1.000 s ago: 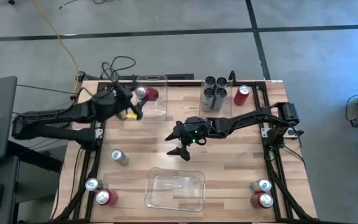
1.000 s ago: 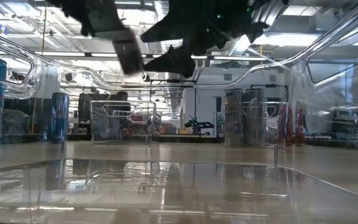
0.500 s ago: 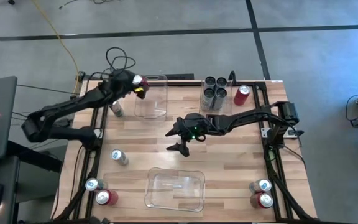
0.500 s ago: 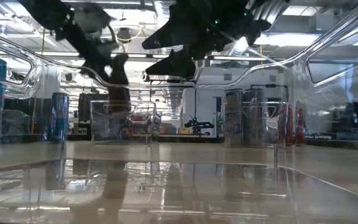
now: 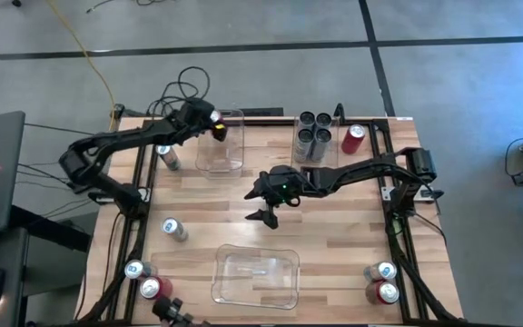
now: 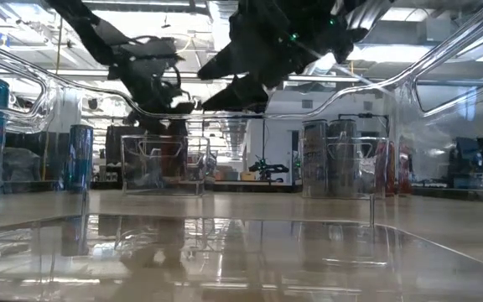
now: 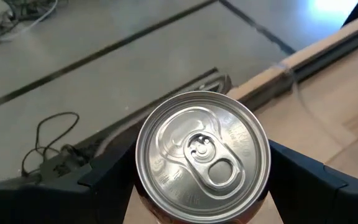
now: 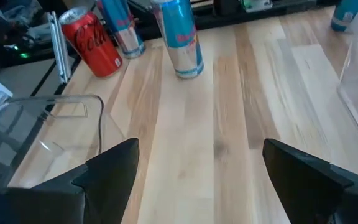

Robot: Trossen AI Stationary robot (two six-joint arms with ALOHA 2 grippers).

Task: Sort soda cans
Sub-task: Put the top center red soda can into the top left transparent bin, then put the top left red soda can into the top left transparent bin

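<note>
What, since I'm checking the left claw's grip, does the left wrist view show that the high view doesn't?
Only the left wrist view: the held can close up, its silver top and pull tab, seated between the left claw's dark fingers. Only the high view: the four dark grey cans, the far clear bin, the near clear bin, and the right claw open above mid-table. Both: the left claw gripping that can at the far edge of the table.

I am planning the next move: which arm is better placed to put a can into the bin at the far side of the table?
Left. The left pincer already holds a red can at the far bin; the right pincer hangs open and empty at mid-table.
</note>
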